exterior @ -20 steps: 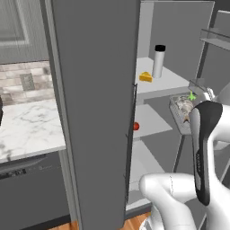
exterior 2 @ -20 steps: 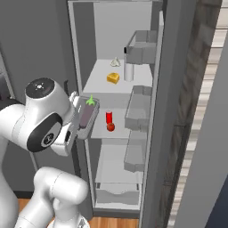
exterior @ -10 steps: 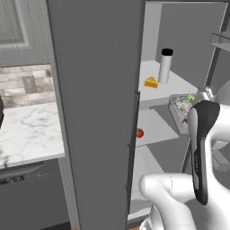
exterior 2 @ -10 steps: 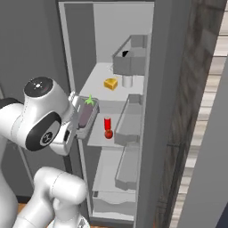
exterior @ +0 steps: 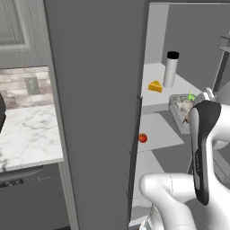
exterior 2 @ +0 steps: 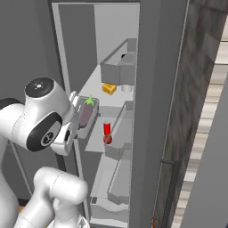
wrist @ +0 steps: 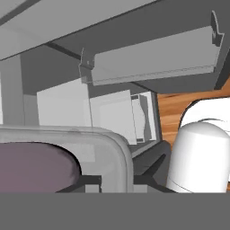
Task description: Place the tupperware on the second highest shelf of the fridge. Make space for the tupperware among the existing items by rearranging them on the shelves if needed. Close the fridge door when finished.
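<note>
My gripper (exterior 2: 75,119) is shut on the near end of the tupperware (exterior 2: 86,115), a grey translucent tray with a green sprig, and holds it level in front of the open fridge (exterior 2: 95,40). The tray's rim (wrist: 117,152) and purple food fill the lower left of the hand view. In the left base view the tupperware (exterior: 181,108) hangs just off the front edge of the shelf (exterior: 155,99) carrying the cheese wedge (exterior: 155,86) and the silver cylinder (exterior: 170,69). One shelf lower sit the tomato (exterior: 143,138) and the red can (exterior 2: 107,128).
The open fridge door (exterior 2: 156,116) stands to the right, its clear bins (exterior 2: 119,71) reaching toward the shelves. The fridge's other, closed door (exterior: 94,112) stands left of the opening, and left of that a marble counter (exterior: 27,134). My own arm (exterior: 201,152) covers the tray's near end.
The whole picture has shifted, so the base has driven; the fridge interior sits differently in both base views. The tupperware stays in the gripper, held the same way.
</note>
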### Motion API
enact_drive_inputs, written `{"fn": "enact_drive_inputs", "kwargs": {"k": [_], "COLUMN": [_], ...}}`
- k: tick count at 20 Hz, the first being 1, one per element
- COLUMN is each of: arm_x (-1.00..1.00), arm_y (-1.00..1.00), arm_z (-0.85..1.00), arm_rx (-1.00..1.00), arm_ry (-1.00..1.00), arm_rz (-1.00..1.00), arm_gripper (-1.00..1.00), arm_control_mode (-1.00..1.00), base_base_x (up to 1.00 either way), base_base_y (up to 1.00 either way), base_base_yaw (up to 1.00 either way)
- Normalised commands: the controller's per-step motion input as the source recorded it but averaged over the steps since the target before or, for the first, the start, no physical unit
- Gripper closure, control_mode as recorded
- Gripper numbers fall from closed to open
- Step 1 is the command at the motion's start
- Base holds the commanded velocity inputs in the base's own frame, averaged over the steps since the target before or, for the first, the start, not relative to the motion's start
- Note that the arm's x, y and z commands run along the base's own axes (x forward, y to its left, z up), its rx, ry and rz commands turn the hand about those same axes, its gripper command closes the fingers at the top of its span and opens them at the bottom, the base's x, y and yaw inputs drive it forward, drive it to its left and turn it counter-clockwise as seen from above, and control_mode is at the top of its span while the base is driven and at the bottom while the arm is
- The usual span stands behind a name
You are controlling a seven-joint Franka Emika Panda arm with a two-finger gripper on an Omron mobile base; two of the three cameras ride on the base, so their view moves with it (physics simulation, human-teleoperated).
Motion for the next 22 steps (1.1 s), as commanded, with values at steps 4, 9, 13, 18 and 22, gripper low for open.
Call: {"fn": "enact_drive_inputs", "kwargs": {"k": [4, 9, 13, 18, 22], "arm_x": [0.00, -0.02, 0.05, 0.08, 0.23], "arm_y": [-0.06, -0.08, 0.00, -0.02, -0.13], "arm_z": [-0.13, -0.60, -0.63, -0.53, -0.43], "arm_rx": [0.00, -0.01, -0.01, 0.00, 0.00], "arm_ry": [0.00, 0.01, 0.11, 0.12, 0.04], "arm_rz": [0.02, 0.02, 0.00, 0.00, 0.00], "arm_gripper": [1.00, 1.00, 1.00, 1.00, 1.00], "arm_control_mode": [-1.00, -1.00, -1.00, -1.00, -1.00], "base_base_x": [0.07, 0.00, 0.00, 0.00, 0.00], "base_base_y": [-0.11, 0.00, 0.00, 0.00, 0.00], "base_base_yaw": [0.07, 0.00, 0.00, 0.00, 0.00]}}
